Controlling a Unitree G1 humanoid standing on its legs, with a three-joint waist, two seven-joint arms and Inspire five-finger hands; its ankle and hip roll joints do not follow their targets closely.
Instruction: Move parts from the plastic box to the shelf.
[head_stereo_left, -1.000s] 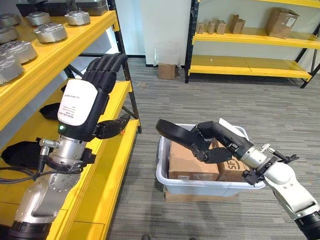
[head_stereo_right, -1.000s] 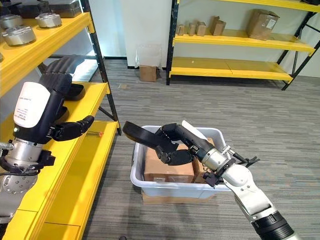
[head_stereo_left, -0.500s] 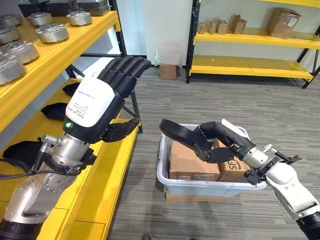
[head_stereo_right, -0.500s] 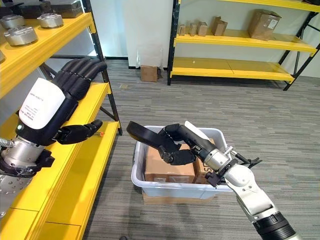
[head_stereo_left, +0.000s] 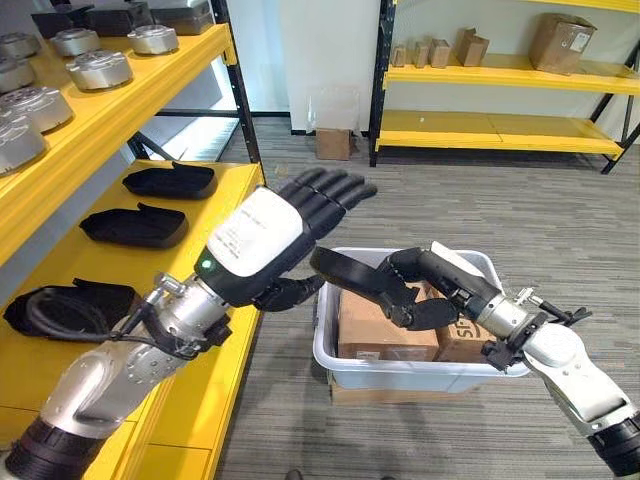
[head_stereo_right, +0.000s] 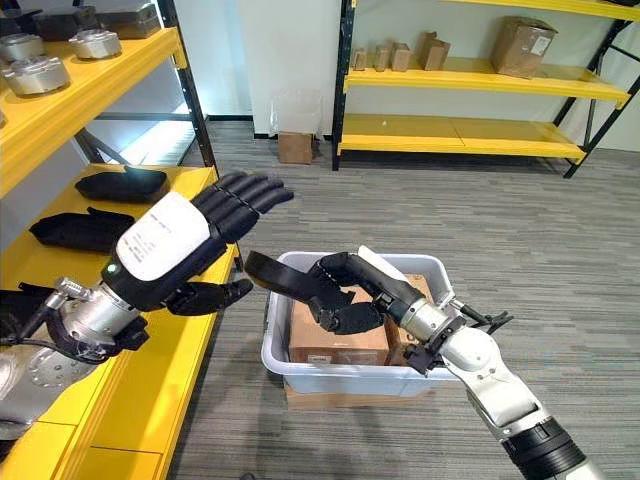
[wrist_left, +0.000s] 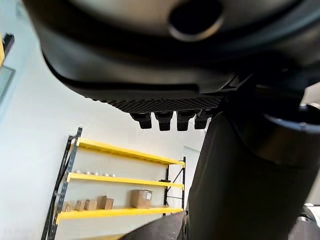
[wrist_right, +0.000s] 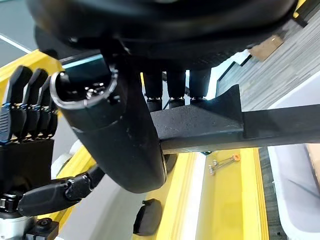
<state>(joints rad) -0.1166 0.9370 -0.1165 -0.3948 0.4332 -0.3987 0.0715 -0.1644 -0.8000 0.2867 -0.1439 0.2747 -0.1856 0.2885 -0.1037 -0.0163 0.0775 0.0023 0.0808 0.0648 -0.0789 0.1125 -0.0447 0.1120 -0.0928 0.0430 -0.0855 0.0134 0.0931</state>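
Note:
My right hand (head_stereo_left: 425, 290) is shut on a flat black part (head_stereo_left: 345, 270), held out over the left rim of the white plastic box (head_stereo_left: 420, 372). In the right wrist view the thumb (wrist_right: 115, 140) presses the black part (wrist_right: 210, 125) against the fingers. My left hand (head_stereo_left: 270, 235) is open, fingers straight, its thumb just left of the part's free end and close to it. The left hand (wrist_right: 25, 100) also shows in the right wrist view. The yellow shelf (head_stereo_left: 215, 330) runs along the left.
Three black parts (head_stereo_left: 170, 181) (head_stereo_left: 135, 225) (head_stereo_left: 65, 305) lie on the middle shelf level. Metal discs (head_stereo_left: 100, 68) sit on the upper level. Cardboard boxes (head_stereo_left: 385, 325) fill the plastic box. Another yellow rack (head_stereo_left: 500, 130) stands at the back, grey carpet between.
My left hand has swung away from the shelf to the right and down, up to the held part. The right hand has kept its hold and barely moved.

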